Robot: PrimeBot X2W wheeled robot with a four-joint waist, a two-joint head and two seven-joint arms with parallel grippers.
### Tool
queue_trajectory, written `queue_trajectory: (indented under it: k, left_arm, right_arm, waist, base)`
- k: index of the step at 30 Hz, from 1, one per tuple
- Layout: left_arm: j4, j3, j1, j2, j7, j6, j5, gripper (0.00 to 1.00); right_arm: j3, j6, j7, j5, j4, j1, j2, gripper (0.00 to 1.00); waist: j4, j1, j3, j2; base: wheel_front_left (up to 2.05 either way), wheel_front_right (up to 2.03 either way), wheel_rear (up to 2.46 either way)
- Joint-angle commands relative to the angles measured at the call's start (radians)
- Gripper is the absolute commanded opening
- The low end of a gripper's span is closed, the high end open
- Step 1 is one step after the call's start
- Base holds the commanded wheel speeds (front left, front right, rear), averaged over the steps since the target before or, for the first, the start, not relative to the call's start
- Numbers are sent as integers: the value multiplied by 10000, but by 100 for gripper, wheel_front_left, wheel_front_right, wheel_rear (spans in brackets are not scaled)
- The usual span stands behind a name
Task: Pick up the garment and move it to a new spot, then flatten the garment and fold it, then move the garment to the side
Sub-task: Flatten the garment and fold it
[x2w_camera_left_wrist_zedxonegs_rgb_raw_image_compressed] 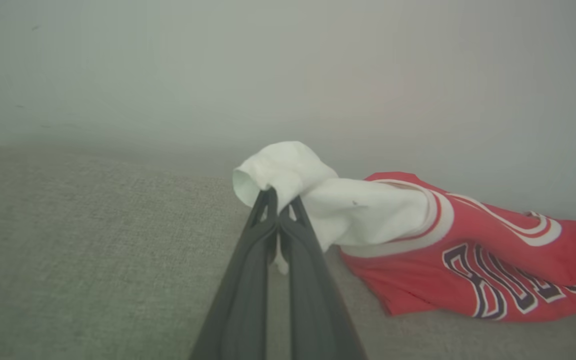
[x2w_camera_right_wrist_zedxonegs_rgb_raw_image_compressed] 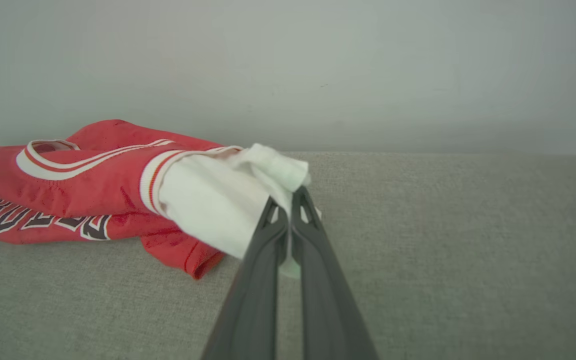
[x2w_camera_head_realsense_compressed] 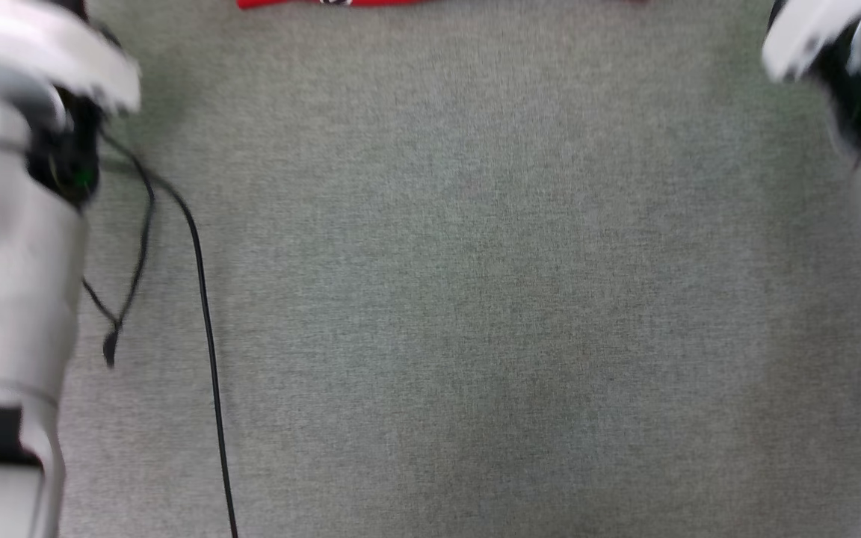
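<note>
Across the grey cloth-covered tabletop (x2w_camera_left_wrist_zedxonegs_rgb_raw_image_compressed: 93,240) the garment (x2w_camera_left_wrist_zedxonegs_rgb_raw_image_compressed: 468,235) is spread low and rumpled, lettering upward. One white sleeve (x2w_camera_left_wrist_zedxonegs_rgb_raw_image_compressed: 358,210) is pinched and raised by the left claw (x2w_camera_left_wrist_zedxonegs_rgb_raw_image_compressed: 282,200), its fingers (x2w_camera_left_wrist_zedxonegs_rgb_raw_image_compressed: 248,280) pressed together on the cloth; the second sleeve (x2w_camera_right_wrist_zedxonegs_rgb_raw_image_compressed: 208,200) is gripped likewise by the right claw (x2w_camera_right_wrist_zedxonegs_rgb_raw_image_compressed: 286,200). At the head view's top edge a red strip (x2w_camera_head_realsense_compressed: 333,3), probably the garment's hem, is glimpsed.

Lab, seemingly — grey cloth worktop (x2w_camera_head_realsense_compressed: 475,299)
</note>
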Motion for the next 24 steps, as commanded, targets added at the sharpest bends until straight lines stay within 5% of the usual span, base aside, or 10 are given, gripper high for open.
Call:
queue_trajectory:
  k: [1, 12, 24]
  left_arm:
    - [-308, 20, 593, 80, -66, -18, -81, 0]
    - [-3505, 1559, 5677, -199, -68, -7, 753, 0]
    - [-5774, 2449, 10371, -805, -70, 270, 1501, 0]
  right_arm:
    - [130, -9, -176, 19, -119, 602, -237, 0]
    - [-175, -10, -614, 425, -1498, 5100, -569, 0]
    - [-1626, -10, -98, 173, -4796, 10274, 363, 0]
  waist:
    - [121, -1, -437, 0]
    - [385, -1, -2343, 0]
    - [384, -1, -4187, 0]
  base:
    - [0, 0, 0]
    - [0, 0, 0]
    - [0, 0, 0]
